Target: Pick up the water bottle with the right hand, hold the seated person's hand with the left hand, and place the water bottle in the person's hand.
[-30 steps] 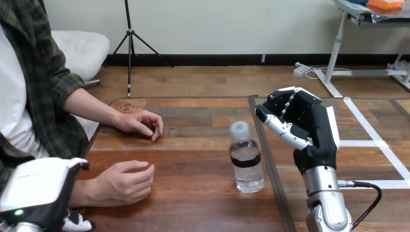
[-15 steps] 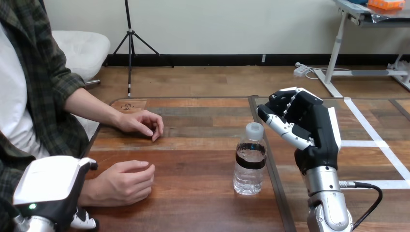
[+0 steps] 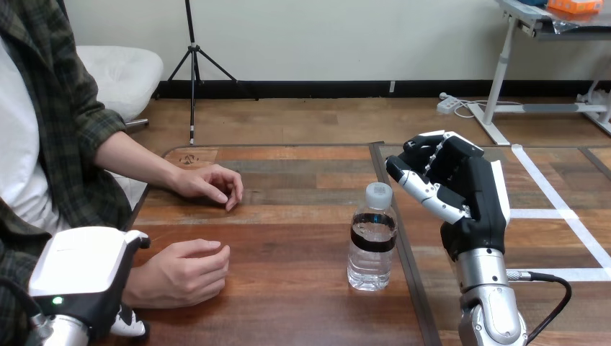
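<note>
Wooden table (image 3: 288, 310) fills the lower part of my view. Nearest to me, at the bottom left, my left hand (image 3: 83, 277) has come down a little and moved closer to the person's near hand (image 3: 180, 272) since a second ago. It now covers the wrist from my side. I cannot tell if they touch, and I cannot tell if my left hand is open or closed. I judge that the holding step is starting but is not done.

Further on stands the water bottle (image 3: 372, 244), on the table near its middle seam. A second ago it leaned to the left and looked unsteady; now it is still. Its long axis is vertical, with the cap up and the base flat on the wood. This means a grasp from the side is possible again.

Just beside it, on the right, my right hand (image 3: 465, 198) hangs apart from the bottle, loosely bent, thumb spread, holding nothing.

Farthest, the person's other hand (image 3: 209, 184) rests on the table.
</note>
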Controlling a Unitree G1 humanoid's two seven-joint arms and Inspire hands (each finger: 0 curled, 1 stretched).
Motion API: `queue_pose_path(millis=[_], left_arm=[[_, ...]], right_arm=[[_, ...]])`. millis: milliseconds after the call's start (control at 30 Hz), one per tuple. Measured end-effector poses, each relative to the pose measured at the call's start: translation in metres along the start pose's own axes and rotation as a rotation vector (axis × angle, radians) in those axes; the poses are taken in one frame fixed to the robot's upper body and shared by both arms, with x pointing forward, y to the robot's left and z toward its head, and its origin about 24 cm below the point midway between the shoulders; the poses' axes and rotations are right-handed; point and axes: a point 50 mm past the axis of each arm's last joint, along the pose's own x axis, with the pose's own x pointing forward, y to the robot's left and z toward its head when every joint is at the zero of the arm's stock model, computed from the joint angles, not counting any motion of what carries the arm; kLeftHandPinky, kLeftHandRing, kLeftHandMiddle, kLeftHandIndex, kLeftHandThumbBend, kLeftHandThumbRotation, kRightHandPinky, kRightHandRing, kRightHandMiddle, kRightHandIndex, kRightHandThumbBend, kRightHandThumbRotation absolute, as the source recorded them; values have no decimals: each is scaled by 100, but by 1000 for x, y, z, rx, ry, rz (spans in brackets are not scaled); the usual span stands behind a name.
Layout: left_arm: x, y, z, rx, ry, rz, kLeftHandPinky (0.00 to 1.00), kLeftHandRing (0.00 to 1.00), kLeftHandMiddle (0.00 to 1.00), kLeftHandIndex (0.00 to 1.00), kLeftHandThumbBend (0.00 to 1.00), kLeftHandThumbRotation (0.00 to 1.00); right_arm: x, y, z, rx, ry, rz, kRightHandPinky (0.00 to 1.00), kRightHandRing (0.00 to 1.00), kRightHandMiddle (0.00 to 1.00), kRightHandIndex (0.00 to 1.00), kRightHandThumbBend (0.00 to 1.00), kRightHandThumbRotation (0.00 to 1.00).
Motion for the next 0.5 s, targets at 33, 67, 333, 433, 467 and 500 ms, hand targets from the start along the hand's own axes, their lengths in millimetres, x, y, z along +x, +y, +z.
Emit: queue_pose_path(millis=[33, 67, 333, 433, 467, 500], left_arm=[[0, 0, 1, 0, -1, 1, 76, 79, 80, 78, 93, 8], [0, 0, 1, 1, -2, 2, 76, 79, 81, 78, 93, 8], [1, 0, 2, 2, -2, 6, 76, 79, 81, 79, 93, 8], [1, 0, 2, 1, -2, 8, 76, 80, 81, 79, 93, 9], [1, 0, 2, 1, -2, 9, 76, 80, 81, 79, 93, 9], [1, -1, 2, 1, -2, 9, 76, 80, 81, 79, 93, 9]], right_arm=[[0, 0, 0, -5, 0, -2, 41, 44, 46, 45, 67, 0], [0, 0, 0, -10, 1, -1, 43, 47, 49, 48, 68, 0], [1, 1, 0, -48, 9, 39, 68, 72, 76, 75, 75, 0], [1, 1, 1, -91, 12, 76, 77, 80, 83, 83, 77, 0], [2, 1, 1, -106, 14, 89, 80, 83, 86, 85, 78, 1], [2, 1, 1, -122, 15, 103, 83, 85, 88, 87, 78, 1]])
